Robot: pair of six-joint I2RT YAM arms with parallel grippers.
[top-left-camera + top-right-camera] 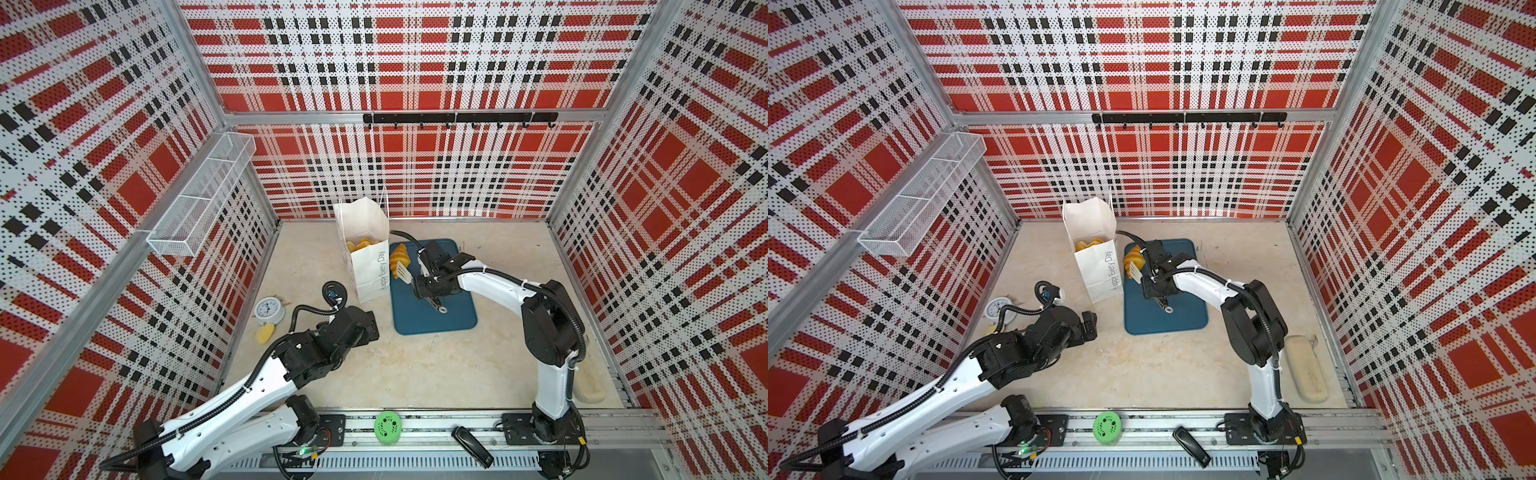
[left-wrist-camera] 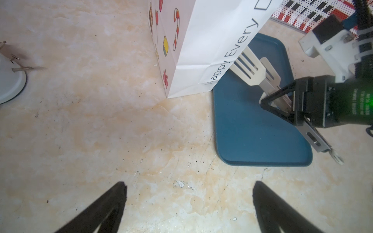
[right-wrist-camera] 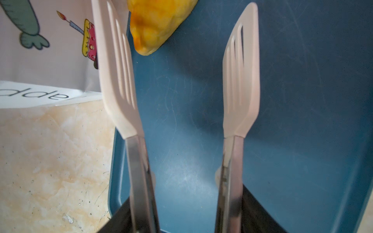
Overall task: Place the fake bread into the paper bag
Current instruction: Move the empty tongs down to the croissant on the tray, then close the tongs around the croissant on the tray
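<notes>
The paper bag (image 1: 365, 259) was seen standing upright and open-topped at the far middle of the worktop (image 1: 415, 374), its lettered side turned to the right. Golden pieces of fake bread (image 1: 359, 244) could be seen inside it through the open top. One croissant (image 1: 400, 258) lay on the far left corner of the dark-teal tray (image 1: 449, 320), just to the right of the bag.

The right hand (image 1: 428, 287) was held over the middle of the tray, clamped on the metal arms of a pair of tongs (image 3: 240, 80). The two pale slotted heads of the tongs stood apart and were pointed toward the croissant. In the right wrist view the end of the croissant was seen just beyond the heads, closer to the one next to the bag, and it was not gripped. Whether that head touched the croissant could not be told from the top views, where the two overlapped.

The left hand (image 2: 188, 187) was held well above bare worktop, on the near side of the bag. Its fingers were spread wide, with nothing between them.

A white clock (image 1: 269, 311) lay by the left wall, with a small yellow lump (image 1: 264, 333) just beside it on the near side.
</notes>
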